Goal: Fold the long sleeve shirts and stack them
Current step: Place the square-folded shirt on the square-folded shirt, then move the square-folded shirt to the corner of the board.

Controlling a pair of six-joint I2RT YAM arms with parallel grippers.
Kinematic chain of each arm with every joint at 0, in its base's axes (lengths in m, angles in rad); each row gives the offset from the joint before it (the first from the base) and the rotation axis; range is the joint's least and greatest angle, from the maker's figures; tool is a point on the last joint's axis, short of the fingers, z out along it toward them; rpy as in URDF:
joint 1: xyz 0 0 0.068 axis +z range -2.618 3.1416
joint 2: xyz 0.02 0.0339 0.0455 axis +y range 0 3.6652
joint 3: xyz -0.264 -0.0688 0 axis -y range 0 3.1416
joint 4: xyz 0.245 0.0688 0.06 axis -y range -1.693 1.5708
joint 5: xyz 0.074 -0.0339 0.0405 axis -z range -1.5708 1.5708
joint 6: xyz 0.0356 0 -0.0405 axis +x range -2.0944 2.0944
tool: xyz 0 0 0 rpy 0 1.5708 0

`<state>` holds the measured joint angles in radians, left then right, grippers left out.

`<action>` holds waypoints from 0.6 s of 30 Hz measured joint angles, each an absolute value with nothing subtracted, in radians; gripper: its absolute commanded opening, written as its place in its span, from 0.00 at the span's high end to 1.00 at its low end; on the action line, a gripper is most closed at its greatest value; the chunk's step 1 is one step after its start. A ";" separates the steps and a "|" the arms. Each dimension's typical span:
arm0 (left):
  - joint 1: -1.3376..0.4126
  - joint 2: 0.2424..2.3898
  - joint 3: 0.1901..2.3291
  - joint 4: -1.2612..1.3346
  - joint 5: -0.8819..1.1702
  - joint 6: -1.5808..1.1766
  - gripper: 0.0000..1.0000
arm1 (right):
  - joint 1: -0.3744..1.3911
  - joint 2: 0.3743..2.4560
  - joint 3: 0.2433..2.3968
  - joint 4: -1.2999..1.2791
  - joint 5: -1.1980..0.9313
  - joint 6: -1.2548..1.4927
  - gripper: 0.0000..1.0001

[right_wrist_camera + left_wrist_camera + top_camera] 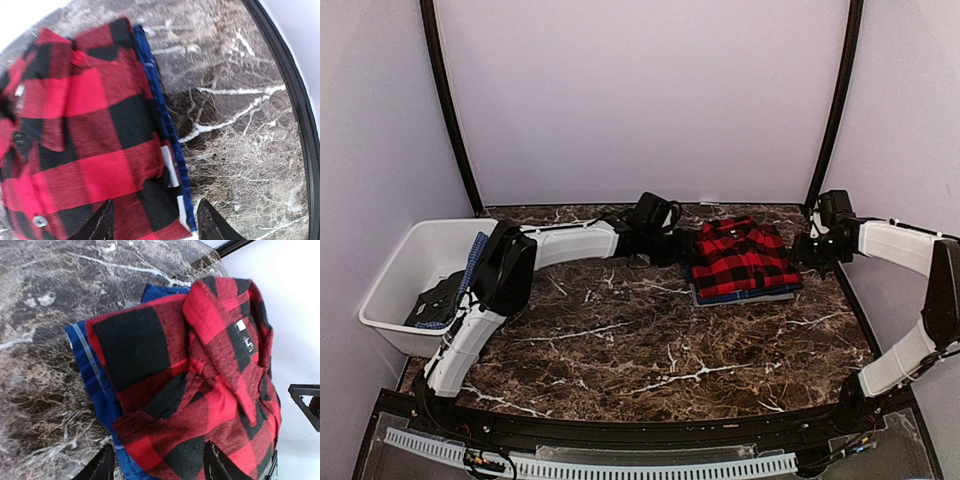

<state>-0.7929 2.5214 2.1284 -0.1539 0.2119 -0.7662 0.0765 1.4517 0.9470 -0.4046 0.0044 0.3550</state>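
White plastic forms the rectangular bin [392, 275] at the table's left edge; inside it lie a dark crumpled garment [435, 300] and a strip of blue patterned cloth [472, 262] running up towards the rim. Brown marble-look table [620, 345], veined in white, is glossy and hard.

Reaching from the left over that surface, the left gripper [672, 243] sits just beside the left edge of the folded pile. From its wrist camera, the left gripper [159, 447] has its two dark fingers spread wide with nothing between them but the cloth below, which they do not pinch.

Right of centre and towards the back of the table, the red-and-black shirt [740, 258] lies folded into a soft, roughly square packet, collar at the far side. Its flannel looks brushed and fuzzy, the large checks clear in the close views [200, 390] [85, 125]. It rests on the blue plaid shirt [745, 295], also folded flat, whose edge with thin pale lines peeks out along the sides [92, 375] [160, 100].

Just off the pile's right edge sits the right gripper [810, 250]. Its wrist view shows the right gripper [155, 205] with fingers wide apart, holding nothing, above the shirts' corner.
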 measured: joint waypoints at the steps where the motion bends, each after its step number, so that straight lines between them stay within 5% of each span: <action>1: -0.788 2.511 2.128 -0.166 0.212 -0.759 0.39 | 0.080 1.435 0.947 -0.405 -0.005 0.358 0.45; 7: -0.778 2.427 2.124 -0.216 0.199 -0.710 0.38 | 0.170 1.345 0.944 -0.415 -0.006 0.376 0.44; 18: -0.763 2.067 1.845 -0.196 0.158 -0.658 0.38 | 0.636 1.281 0.803 -0.408 0.059 0.580 0.46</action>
<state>-0.7631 2.0666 1.8446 -0.1955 0.1581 -0.6579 0.6361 1.2808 0.8032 -0.4080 0.0589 0.5800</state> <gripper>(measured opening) 0.621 0.544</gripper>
